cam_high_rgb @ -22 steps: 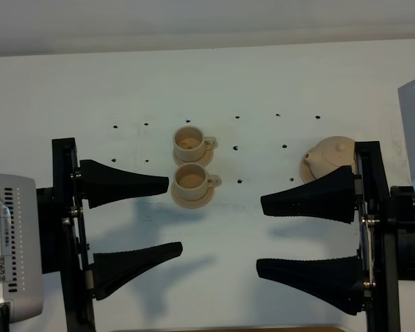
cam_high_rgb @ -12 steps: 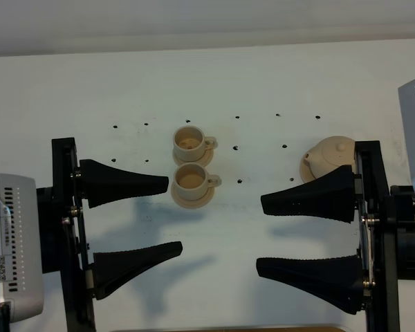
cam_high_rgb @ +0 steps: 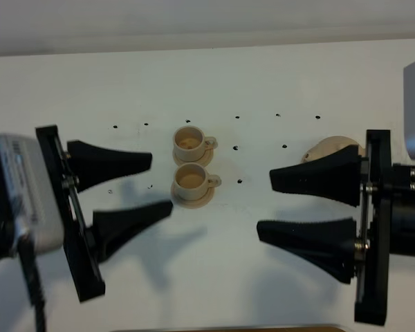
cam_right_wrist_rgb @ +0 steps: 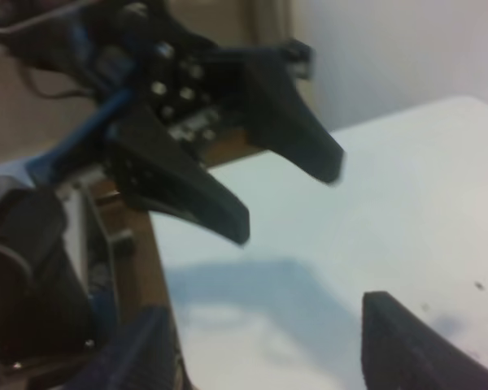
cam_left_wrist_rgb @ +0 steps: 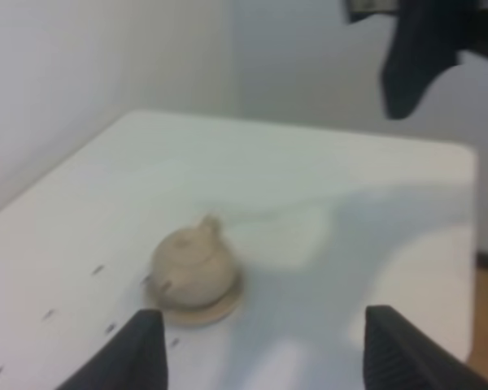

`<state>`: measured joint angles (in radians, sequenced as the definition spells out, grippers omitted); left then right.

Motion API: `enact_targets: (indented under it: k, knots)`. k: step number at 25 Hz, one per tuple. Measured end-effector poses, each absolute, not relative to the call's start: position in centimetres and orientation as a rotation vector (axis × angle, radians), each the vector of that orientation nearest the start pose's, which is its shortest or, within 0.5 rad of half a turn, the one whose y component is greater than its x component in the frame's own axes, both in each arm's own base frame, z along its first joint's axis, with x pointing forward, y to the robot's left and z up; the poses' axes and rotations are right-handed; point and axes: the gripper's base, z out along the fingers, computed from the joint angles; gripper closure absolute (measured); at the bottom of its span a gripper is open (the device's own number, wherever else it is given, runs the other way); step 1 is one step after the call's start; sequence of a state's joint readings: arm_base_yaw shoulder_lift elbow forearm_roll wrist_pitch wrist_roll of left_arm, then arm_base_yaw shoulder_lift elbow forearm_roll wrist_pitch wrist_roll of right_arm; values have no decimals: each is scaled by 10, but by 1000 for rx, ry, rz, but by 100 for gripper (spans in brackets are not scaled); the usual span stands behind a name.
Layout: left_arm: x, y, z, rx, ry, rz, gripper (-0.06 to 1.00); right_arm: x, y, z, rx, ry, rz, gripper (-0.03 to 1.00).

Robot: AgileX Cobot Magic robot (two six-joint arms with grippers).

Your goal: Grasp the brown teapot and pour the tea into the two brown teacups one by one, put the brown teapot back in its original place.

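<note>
1. Exterior high view. Both arms have shifted since the moment before.
   - The right gripper (cam_high_rgb: 265, 207) has slid toward the brown teapot (cam_high_rgb: 334, 144). Its upper finger now covers most of the pot, so only a curved strip of the body shows. Its fingers are spread wide and hold nothing.
   - The left gripper (cam_high_rgb: 161, 183) has swung and drawn back, farther from the teapot. Its fingers are also parted and empty.
   - The two brown teacups (cam_high_rgb: 191, 178) stand on their small saucers, well apart from the teapot on the left arm's side.
   - This looks like the start of the approach for the grasp. No pouring has begun.

2. Left wrist view, blurred. It shows what the overhead view hides.
   - The whole teapot stands upright with its lid on, resting on the large saucer (cam_left_wrist_rgb: 221, 309).
   - The right gripper hangs beyond and above the teapot and is clearly not touching it.
   - The teacups do not appear in this view.

3. Right wrist view, also blurred. The teapot does not appear in it at all.
   - It faces the left gripper across the white table (cam_right_wrist_rgb: 407, 187) and confirms there is nothing between that gripper's fingers.
   - The right gripper's own fingers sit wide apart at the frame's edge.
   - The arm probably has to turn toward the teapot before this camera can help the grasp.
</note>
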<state>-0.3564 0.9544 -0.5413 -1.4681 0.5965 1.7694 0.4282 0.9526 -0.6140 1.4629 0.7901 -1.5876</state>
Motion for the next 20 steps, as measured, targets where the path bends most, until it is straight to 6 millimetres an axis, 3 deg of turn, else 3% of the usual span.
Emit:
enact_targets:
  k: [10, 15, 20]
  knots:
    - [163, -88, 291, 813, 1869, -347, 44, 147, 123, 307, -930, 1776, 795, 50]
    - [158, -57, 301, 596, 1911, -230, 44, 158, 109, 306, -789, 1840, 758, 50]
    - [140, -31, 316, 387, 1892, -138, 45, 165, 97, 306, -710, 1868, 719, 50]
